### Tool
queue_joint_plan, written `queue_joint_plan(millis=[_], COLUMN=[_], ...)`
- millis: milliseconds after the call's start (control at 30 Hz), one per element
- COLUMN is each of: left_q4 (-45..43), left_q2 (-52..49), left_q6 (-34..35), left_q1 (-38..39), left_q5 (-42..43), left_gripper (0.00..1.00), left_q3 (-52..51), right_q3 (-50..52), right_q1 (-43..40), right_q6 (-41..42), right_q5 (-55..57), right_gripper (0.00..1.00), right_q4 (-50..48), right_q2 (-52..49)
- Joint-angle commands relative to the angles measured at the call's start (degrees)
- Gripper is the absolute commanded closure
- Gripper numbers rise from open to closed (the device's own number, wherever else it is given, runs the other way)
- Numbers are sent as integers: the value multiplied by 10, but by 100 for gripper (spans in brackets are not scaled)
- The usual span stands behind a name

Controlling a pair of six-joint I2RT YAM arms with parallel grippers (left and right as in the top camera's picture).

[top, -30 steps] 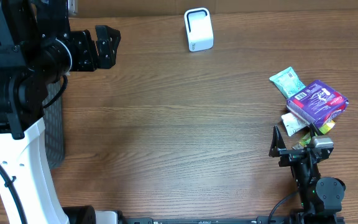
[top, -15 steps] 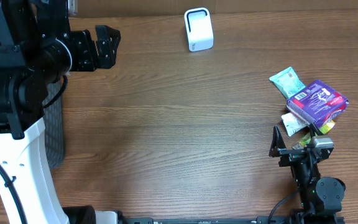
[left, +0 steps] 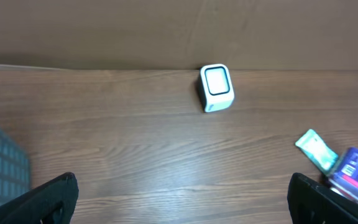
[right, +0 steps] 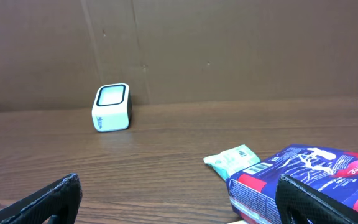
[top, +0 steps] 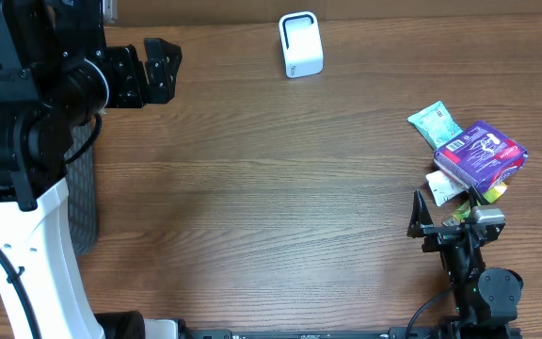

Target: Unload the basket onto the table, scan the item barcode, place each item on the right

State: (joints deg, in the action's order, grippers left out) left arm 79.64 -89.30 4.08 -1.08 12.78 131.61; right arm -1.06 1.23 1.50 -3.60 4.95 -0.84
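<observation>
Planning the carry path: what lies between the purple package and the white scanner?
The green packet, right beside the purple package; past it, bare table up to the white scanner. The overhead view shows this.

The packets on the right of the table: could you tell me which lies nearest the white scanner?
The small green packet, lying furthest back; the purple pack and the white one lie farther from the scanner.
</observation>
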Motion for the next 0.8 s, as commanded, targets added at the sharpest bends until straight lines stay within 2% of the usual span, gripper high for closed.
queue_joint_plan(millis=[0, 67, 233, 767], left_q4=[-17, -67, -249, -670], left_q2=[23, 53, 163, 549], left_q6=[-30, -50, -75, -89], left_q1=[28, 54, 97, 97], left_q5=[-40, -59, -78, -71], left_gripper=[0, 0, 0, 0], left_q3=[-17, -67, -273, -921], right_q3=[6, 6, 6, 6], right_q1=[4, 4, 4, 4], right_q6=[4, 4, 4, 4], right_q5=[6, 6, 6, 6], right_gripper=[0, 0, 0, 0], right_q4=[-4, -4, -4, -4], right_q2=[7, 7, 7, 7])
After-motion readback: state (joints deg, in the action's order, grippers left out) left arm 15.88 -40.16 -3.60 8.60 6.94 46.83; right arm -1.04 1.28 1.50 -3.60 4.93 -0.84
